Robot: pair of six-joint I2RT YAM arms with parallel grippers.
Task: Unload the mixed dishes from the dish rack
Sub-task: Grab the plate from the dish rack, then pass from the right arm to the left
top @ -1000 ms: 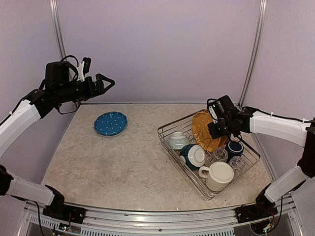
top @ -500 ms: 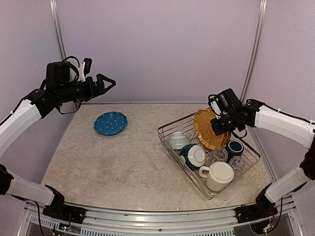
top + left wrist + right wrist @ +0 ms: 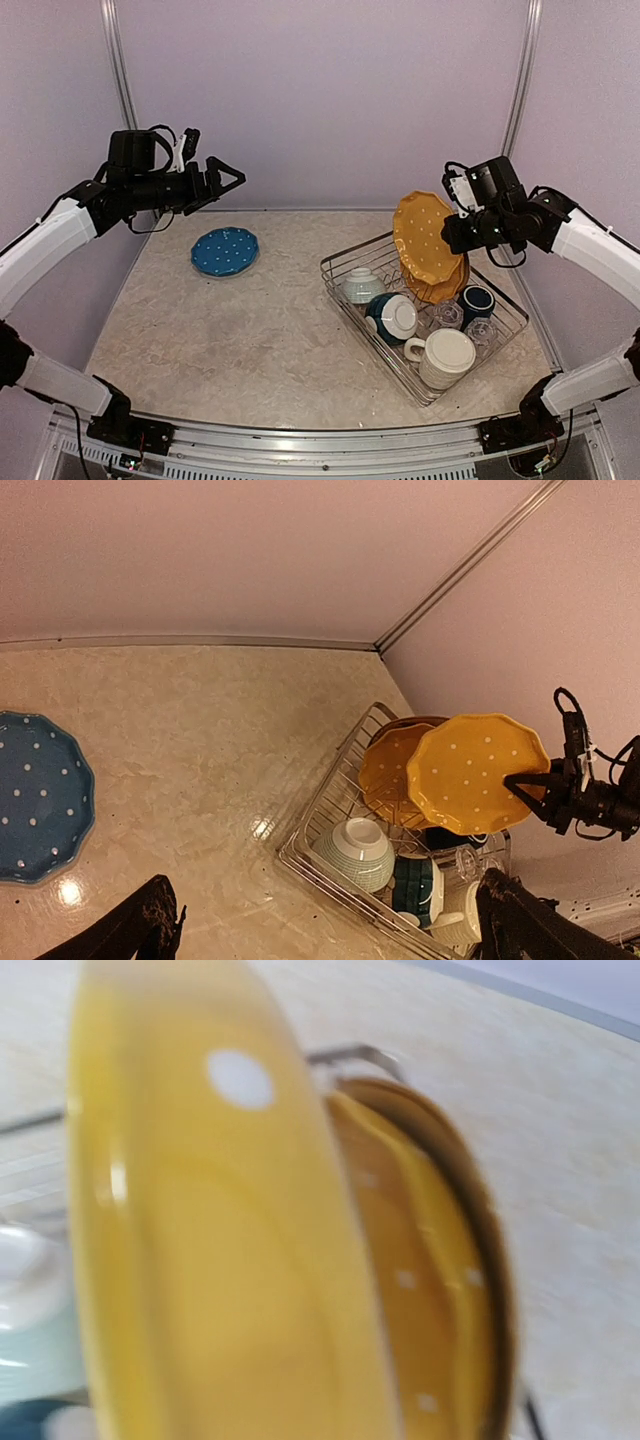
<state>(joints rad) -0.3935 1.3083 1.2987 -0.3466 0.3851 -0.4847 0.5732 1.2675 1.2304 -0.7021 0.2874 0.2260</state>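
Note:
My right gripper [image 3: 456, 233] is shut on the rim of an orange dotted plate [image 3: 424, 236] and holds it upright above the dish rack [image 3: 345, 262]. The plate fills the right wrist view [image 3: 200, 1240] and hides the fingers there. A second orange plate [image 3: 445, 288] still leans in the rack. The rack also holds a pale bowl [image 3: 362, 286], a dark-blue bowl [image 3: 392, 316], a navy mug [image 3: 476, 301], clear glasses [image 3: 447, 315] and a large cream mug [image 3: 445, 357]. A blue dotted plate [image 3: 225, 251] lies on the table. My left gripper [image 3: 232, 178] is open and empty, high at the back left.
The marble table [image 3: 250, 330] is bounded by lilac walls at the back and sides. The rack stands at the right, close to the right wall. In the left wrist view the rack [image 3: 300, 855] lies below and to the right, and the blue plate [image 3: 35, 795] at the left.
My right gripper has lifted the orange plate up out of the rack. My left arm has shifted slightly right, still open.

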